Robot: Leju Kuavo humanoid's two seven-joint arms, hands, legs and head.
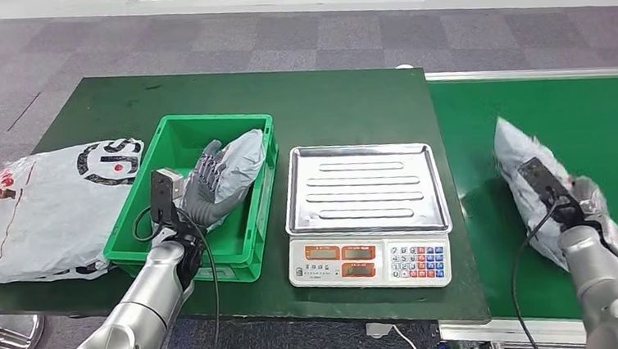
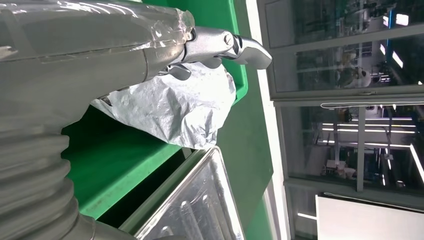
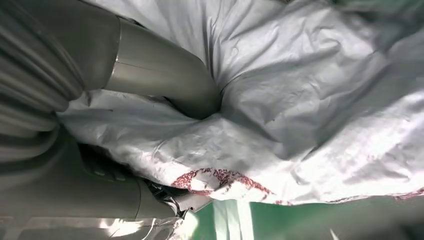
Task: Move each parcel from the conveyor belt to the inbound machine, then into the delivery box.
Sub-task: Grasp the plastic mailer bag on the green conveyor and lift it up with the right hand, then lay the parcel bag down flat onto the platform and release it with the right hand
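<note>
Left hand [image 1: 206, 184] rested on grey parcel [image 1: 239, 164] in green box [image 1: 174, 143], fingers spread. Right hand [image 3: 150, 85] pressed into conveyor's parcel [image 1: 528, 180]; couldn't tell finger state.

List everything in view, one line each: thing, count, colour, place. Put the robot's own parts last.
Table: one, dark green top, under the crate and scale.
Crate: one, green plastic, on the table left of the scale.
Small parcel: one, grey plastic bag, inside the crate against its far right wall.
Scale: one, white body with a bare steel tray, at table centre.
Large bag: one, white with black and red print, left of the crate.
Conveyor belt: one, green, right of the table.
Belt parcel: one, grey with red marks, in the right hand above the conveyor.
Left hand: one, grey and dark, in the crate at the small parcel.
Right hand: one, grey, thumb pressed into the belt parcel.
</note>
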